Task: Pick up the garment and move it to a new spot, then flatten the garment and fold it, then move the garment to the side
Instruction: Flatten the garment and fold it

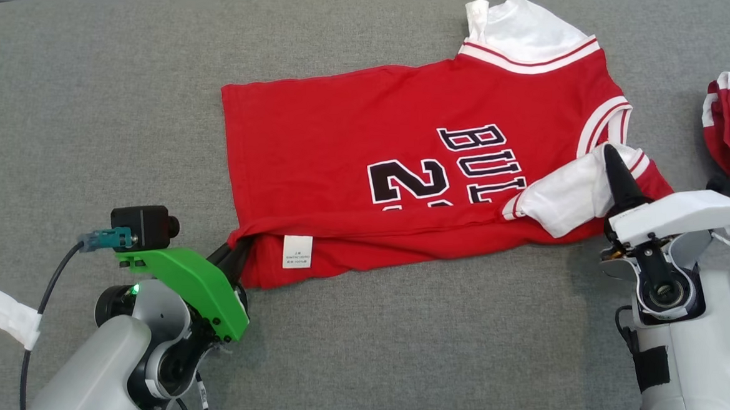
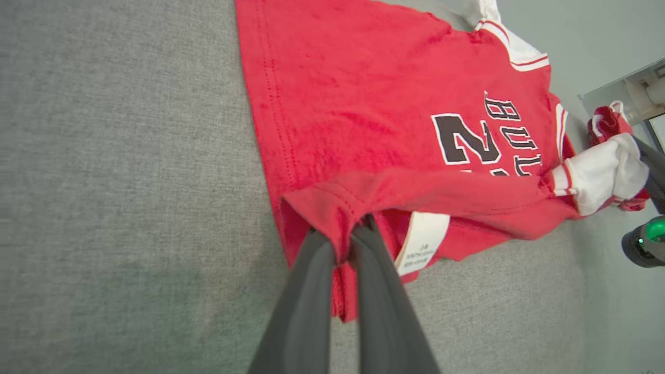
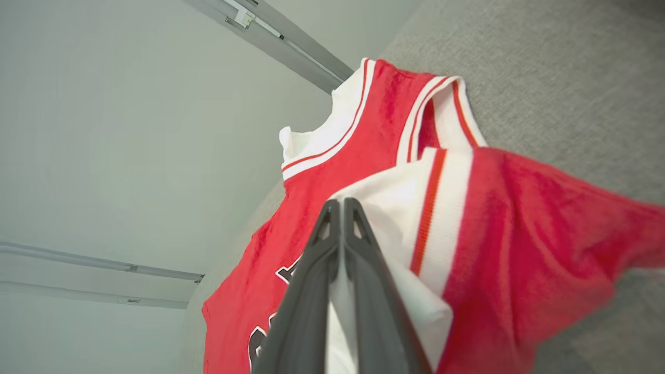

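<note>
Head view puts the red garment (image 1: 355, 148) flat on the grey table (image 1: 96, 91), its long axis running left to right, with the hem at the left and the neck end pointing right. The left gripper (image 1: 236, 256) is clamped on the near-left hem corner. The right gripper (image 1: 611, 165) is closed on the white sleeve (image 1: 565, 197) at the near right, so both hold the near long edge, which is turned over a little. The body lies on the far side of both grippers, so the grippers likely set that edge down on the near side.
</note>
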